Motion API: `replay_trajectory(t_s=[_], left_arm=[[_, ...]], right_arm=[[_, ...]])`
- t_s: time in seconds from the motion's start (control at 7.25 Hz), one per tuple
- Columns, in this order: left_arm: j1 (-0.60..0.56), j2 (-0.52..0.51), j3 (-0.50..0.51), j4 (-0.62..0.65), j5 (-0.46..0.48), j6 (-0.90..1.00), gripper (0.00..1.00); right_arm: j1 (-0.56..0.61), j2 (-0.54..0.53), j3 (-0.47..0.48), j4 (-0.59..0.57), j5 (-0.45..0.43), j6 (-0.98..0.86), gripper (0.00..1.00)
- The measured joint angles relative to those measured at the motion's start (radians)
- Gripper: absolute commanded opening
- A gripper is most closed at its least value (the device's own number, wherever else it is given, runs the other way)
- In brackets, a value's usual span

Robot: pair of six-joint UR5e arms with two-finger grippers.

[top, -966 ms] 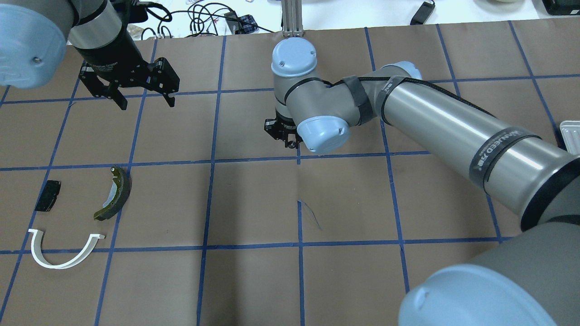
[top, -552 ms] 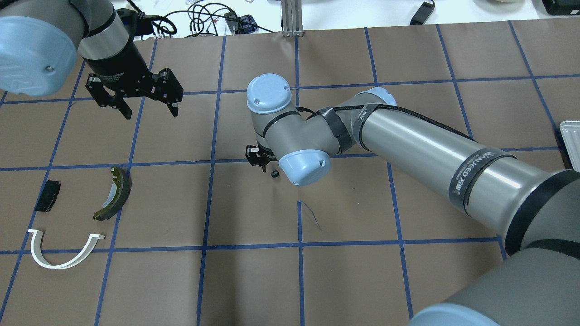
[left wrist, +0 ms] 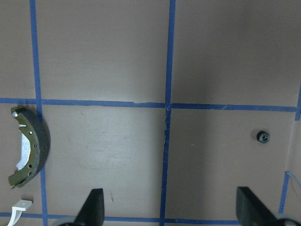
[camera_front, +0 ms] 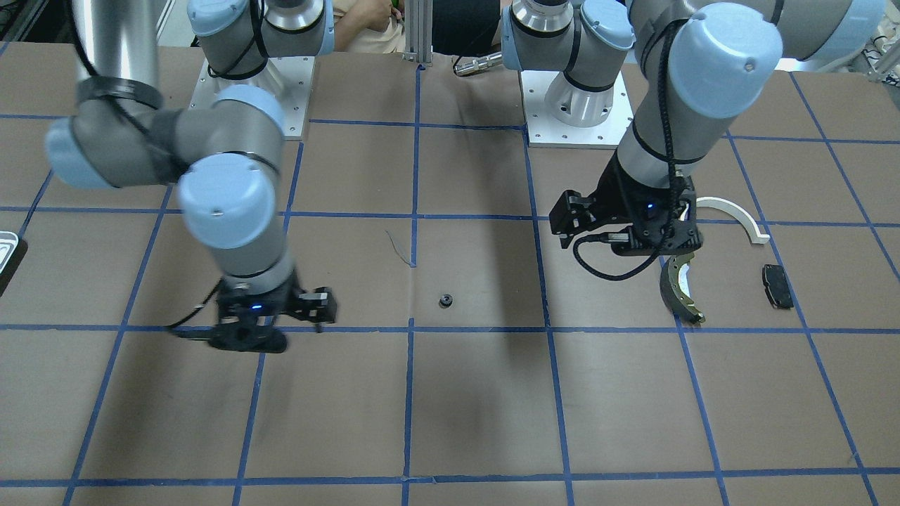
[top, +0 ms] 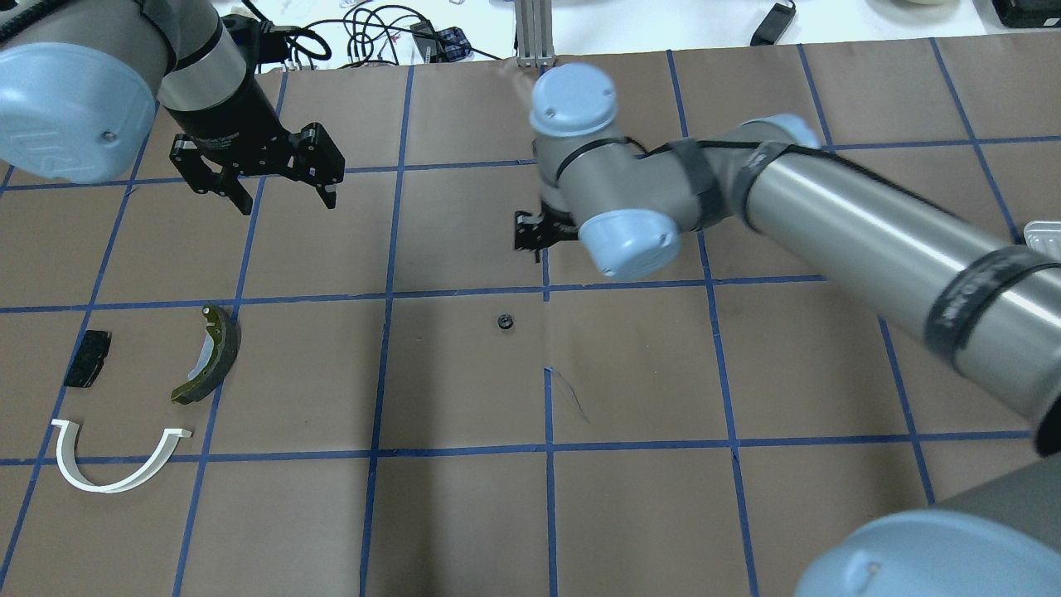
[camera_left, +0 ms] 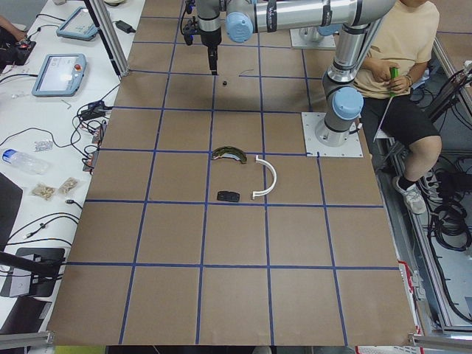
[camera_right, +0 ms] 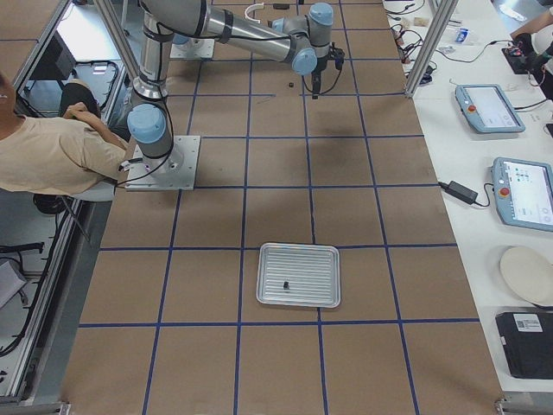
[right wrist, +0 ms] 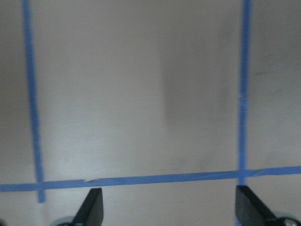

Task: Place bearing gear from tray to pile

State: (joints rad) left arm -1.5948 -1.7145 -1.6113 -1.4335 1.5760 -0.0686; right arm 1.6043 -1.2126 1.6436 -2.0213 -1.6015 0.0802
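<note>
Hovering over the brown table point(top: 464, 390), my right gripper point(right wrist: 171, 207) is spread wide, with nothing between its fingers point(right wrist: 91, 207). The bearing gear point(top: 503, 322) lies loose on the table, apart from that gripper and a little back toward my base. My left gripper point(top: 288, 201) is also wide open and empty. The gear sits off to its right, and the pile point(top: 199, 365) of brake shoe point(left wrist: 33, 146), white arc point(top: 108, 487) and black pad point(top: 87, 358) to its left. The tray point(camera_right: 298, 246) is well apart from both grippers.
</note>
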Motion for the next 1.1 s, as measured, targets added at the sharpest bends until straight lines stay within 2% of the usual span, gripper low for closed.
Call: replay_trajectory(t_s=[0.41, 0.55, 0.97, 1.1], left_arm=[[-0.156, -0.095, -0.093, 0.234, -0.006, -0.08, 1.0], [-0.195, -0.13, -0.125, 0.308, -0.012, -0.088, 1.0], [-0.253, -0.209, -0.226, 0.499, -0.026, -0.099, 1.0], [-0.258, -0.229, -0.246, 0.538, -0.041, -0.101, 0.96]], right_arm=[[-0.39, -0.036, 0.001, 0.032, -0.021, -0.493, 1.0], [-0.511, -0.033, 0.001, 0.028, -0.018, -0.6, 1.0], [-0.805, 0.024, -0.006, 0.003, -0.007, -0.747, 1.0], [-0.877, 0.063, -0.011, -0.041, -0.007, -0.787, 1.0]])
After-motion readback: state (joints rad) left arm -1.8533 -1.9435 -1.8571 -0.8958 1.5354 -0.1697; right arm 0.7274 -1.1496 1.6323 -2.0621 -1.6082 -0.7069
